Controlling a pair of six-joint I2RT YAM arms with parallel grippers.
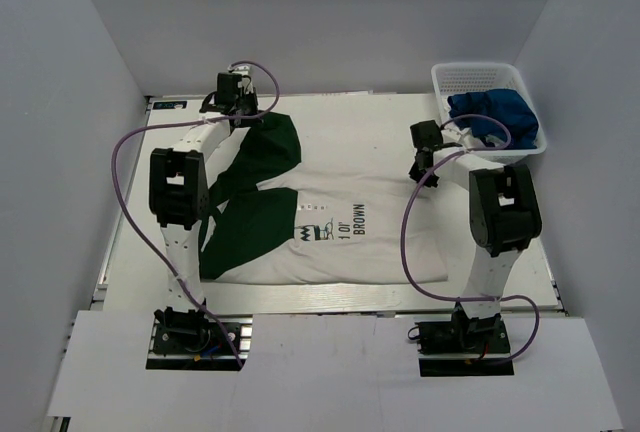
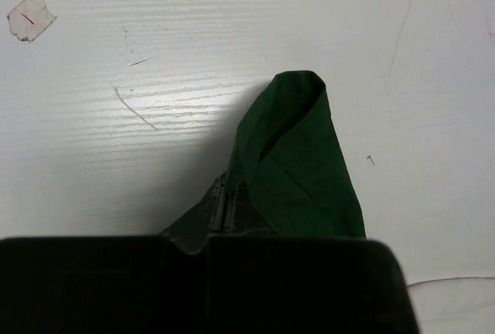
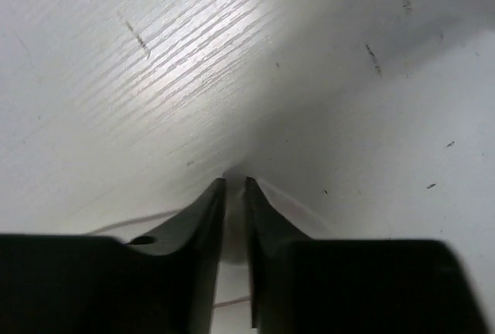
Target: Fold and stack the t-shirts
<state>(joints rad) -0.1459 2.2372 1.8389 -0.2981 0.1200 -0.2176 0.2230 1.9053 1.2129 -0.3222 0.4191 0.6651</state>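
A white t-shirt (image 1: 350,202) with dark green sleeves and a "BROWN" chest print lies spread across the table. At the far left my left gripper (image 1: 238,117) is shut on the far green sleeve (image 1: 270,147). In the left wrist view that sleeve (image 2: 298,148) stands up in a fold out of the left gripper (image 2: 227,195). My right gripper (image 1: 420,174) is at the shirt's right edge. In the right wrist view the right gripper (image 3: 236,183) has its jaws nearly together, with white cloth (image 3: 371,141) pinched and tented up between them.
A white mesh basket (image 1: 470,70) stands at the far right corner holding a royal blue shirt (image 1: 490,112) and some white cloth. The shirt's other green sleeve (image 1: 245,227) lies flat near my left arm. Grey walls close in the table on three sides.
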